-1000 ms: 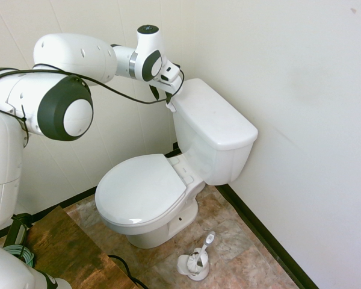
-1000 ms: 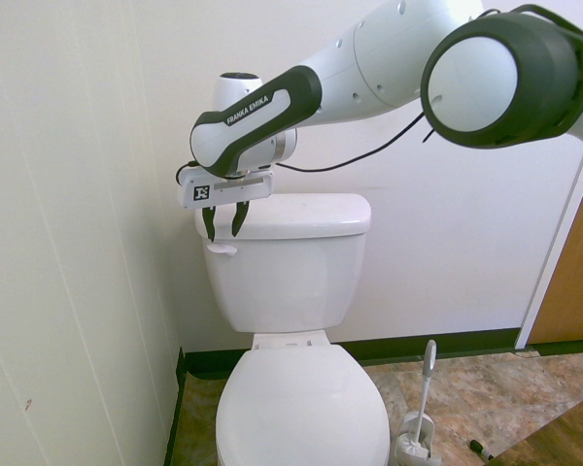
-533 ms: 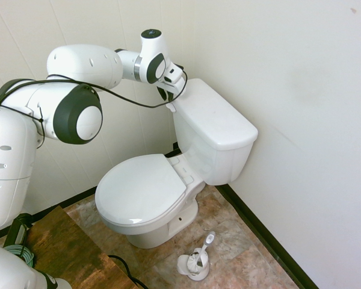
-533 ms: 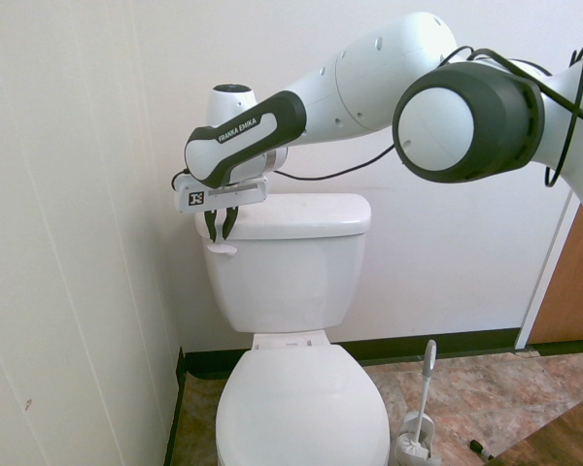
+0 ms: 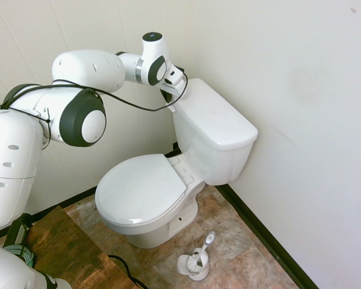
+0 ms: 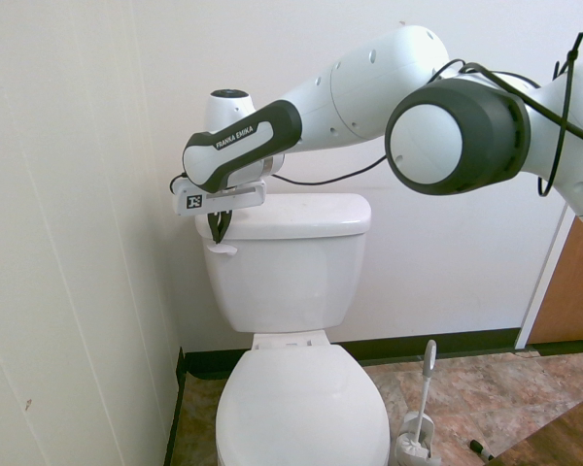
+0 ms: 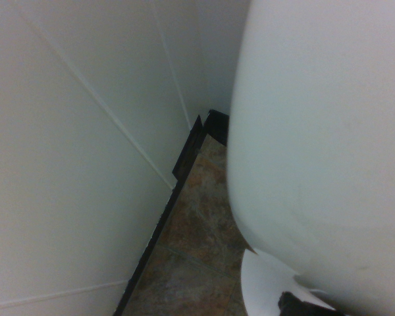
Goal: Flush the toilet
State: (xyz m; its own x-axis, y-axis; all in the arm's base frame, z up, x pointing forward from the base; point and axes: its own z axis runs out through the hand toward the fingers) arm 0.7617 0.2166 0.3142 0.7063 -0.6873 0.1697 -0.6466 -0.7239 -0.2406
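The white toilet (image 5: 213,132) stands in the corner, its seat lid (image 5: 141,189) down and its tank (image 6: 287,267) against the back wall. The small white flush lever (image 6: 221,249) juts from the tank's upper front corner, on the side-wall side. My gripper (image 6: 219,231) points down right above the lever, its dark fingers shut together with nothing between them; whether the tips touch the lever I cannot tell. The other exterior view has the gripper (image 5: 168,96) at the tank's near corner. In the wrist view the lever (image 7: 270,283) shows beside the tank's side (image 7: 316,131).
A side wall (image 6: 68,243) runs close beside the tank, leaving a narrow gap. A white toilet-brush holder (image 5: 194,263) with its brush stands on the brown tiled floor (image 5: 228,241) next to the bowl. A wooden door edge (image 6: 573,282) is at the far right.
The fingers have closed from apart to shut, and the gripper has shifted a little toward the side wall above the lever. The toilet has not changed.
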